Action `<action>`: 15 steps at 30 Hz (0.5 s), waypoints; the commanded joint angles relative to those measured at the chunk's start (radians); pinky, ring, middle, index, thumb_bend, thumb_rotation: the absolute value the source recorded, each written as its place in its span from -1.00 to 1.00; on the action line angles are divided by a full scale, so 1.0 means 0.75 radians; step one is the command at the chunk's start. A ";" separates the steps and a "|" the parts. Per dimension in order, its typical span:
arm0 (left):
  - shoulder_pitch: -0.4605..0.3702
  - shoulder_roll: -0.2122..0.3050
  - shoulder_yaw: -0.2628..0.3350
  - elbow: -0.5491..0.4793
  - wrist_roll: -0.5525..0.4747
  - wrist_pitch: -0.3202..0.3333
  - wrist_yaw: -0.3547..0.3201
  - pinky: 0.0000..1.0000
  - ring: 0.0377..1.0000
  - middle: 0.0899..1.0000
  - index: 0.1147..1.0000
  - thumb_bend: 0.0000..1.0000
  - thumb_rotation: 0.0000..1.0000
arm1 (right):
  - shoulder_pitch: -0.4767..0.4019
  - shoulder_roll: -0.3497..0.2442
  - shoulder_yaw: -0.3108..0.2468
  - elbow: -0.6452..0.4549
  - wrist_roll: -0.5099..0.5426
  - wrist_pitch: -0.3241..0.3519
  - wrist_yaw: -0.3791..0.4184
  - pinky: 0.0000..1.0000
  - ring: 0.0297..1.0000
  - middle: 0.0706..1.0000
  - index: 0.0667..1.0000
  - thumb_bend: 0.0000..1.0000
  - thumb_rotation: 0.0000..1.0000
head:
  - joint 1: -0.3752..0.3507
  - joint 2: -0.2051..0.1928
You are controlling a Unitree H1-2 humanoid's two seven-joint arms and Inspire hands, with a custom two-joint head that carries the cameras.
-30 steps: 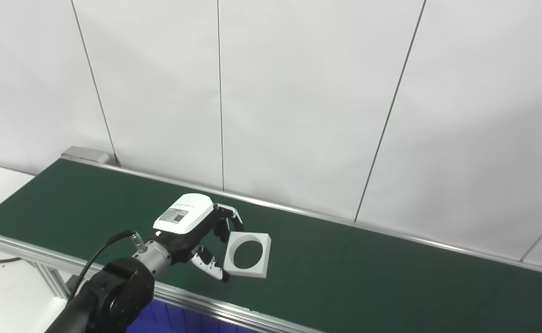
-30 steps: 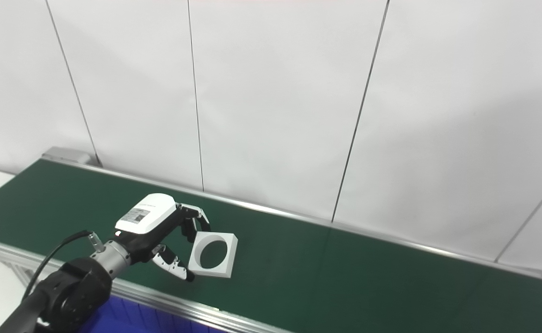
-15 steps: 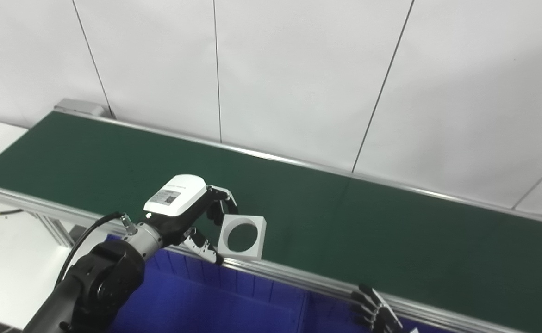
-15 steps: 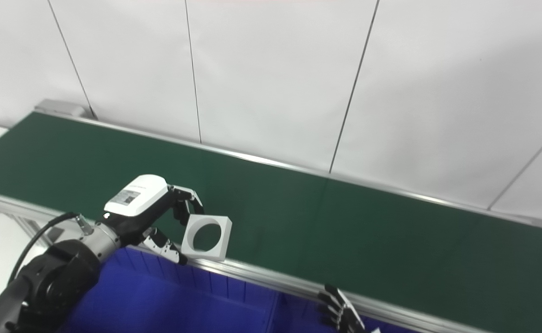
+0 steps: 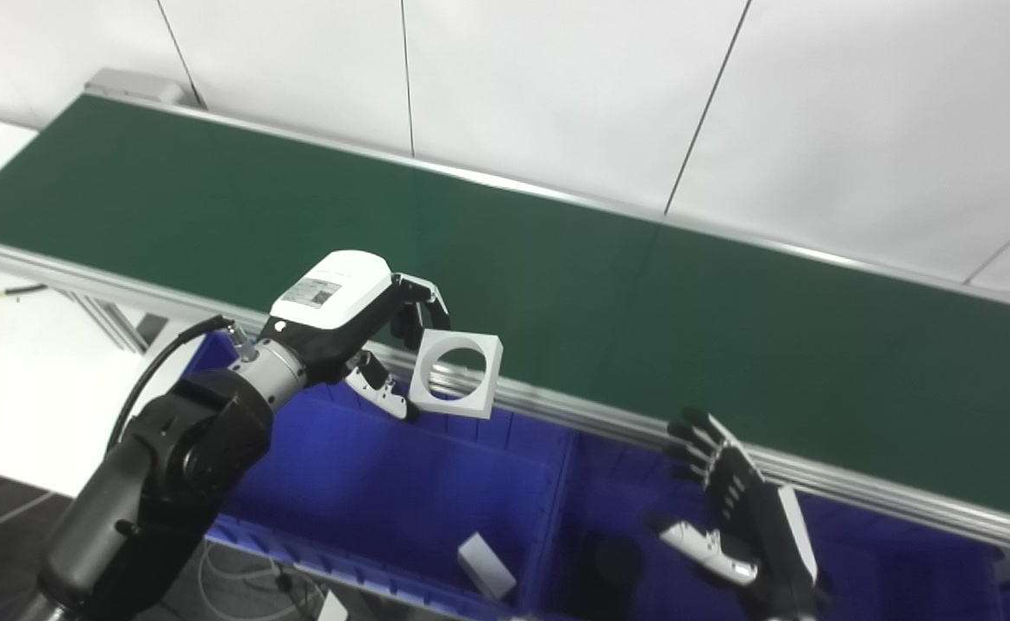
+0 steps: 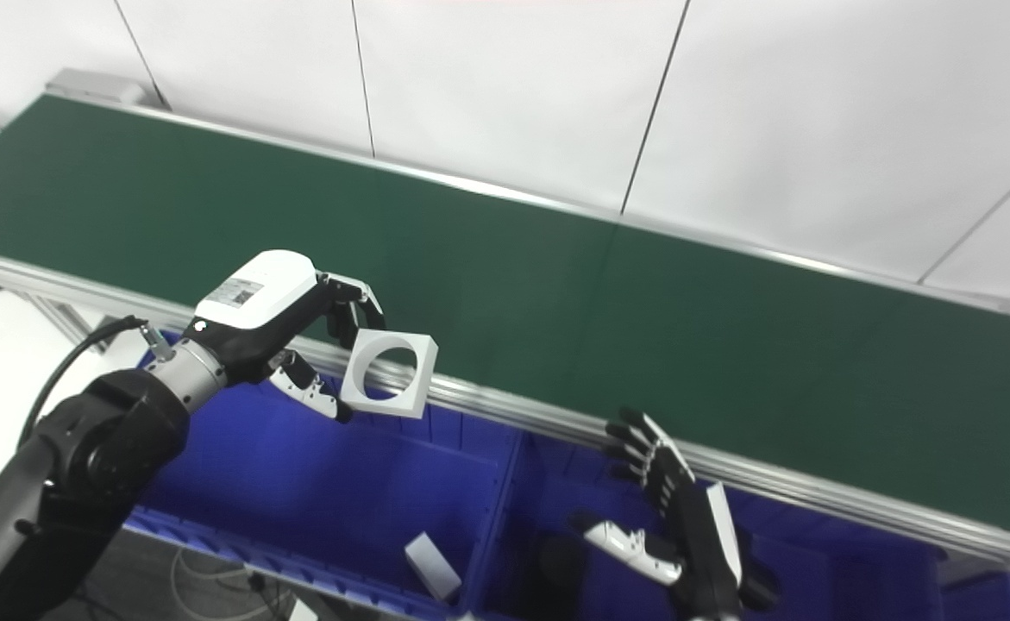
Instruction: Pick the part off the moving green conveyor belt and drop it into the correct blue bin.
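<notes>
White square part [image 5: 457, 376] with round hole, flat, thick-walled

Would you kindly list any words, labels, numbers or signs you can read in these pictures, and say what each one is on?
Nothing here can be read.
Sticker on the white back of the left hand: dark print and what may be a code, too small and blurred to read.
White square part, green conveyor belt, blue bin and right hand: no markings visible.

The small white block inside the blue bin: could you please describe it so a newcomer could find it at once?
Below the green conveyor belt, find the left blue bin. The white block lies on its floor by the right wall: solid, unlike the holed square part held above.
</notes>
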 commanded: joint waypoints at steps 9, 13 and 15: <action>0.051 0.006 -0.012 -0.024 -0.033 -0.030 -0.015 0.14 -0.05 -0.19 -0.12 0.05 -1.00 | -0.006 0.013 -0.011 -0.064 0.015 0.019 -0.009 0.39 0.50 0.58 0.69 0.51 -0.32 | -0.006 0.019; 0.069 0.006 -0.015 0.027 -0.107 -0.038 -0.015 0.11 -0.07 -0.19 -0.12 0.05 -1.00 | -0.005 0.021 -0.010 -0.070 0.004 0.023 -0.018 0.38 0.49 0.58 0.68 0.51 -0.33 | -0.017 0.021; 0.075 0.010 -0.019 0.059 -0.135 -0.040 -0.016 0.07 -0.10 -0.19 -0.12 0.05 -1.00 | -0.005 0.024 -0.011 -0.070 0.003 0.020 -0.018 0.37 0.49 0.57 0.68 0.50 -0.33 | -0.022 0.021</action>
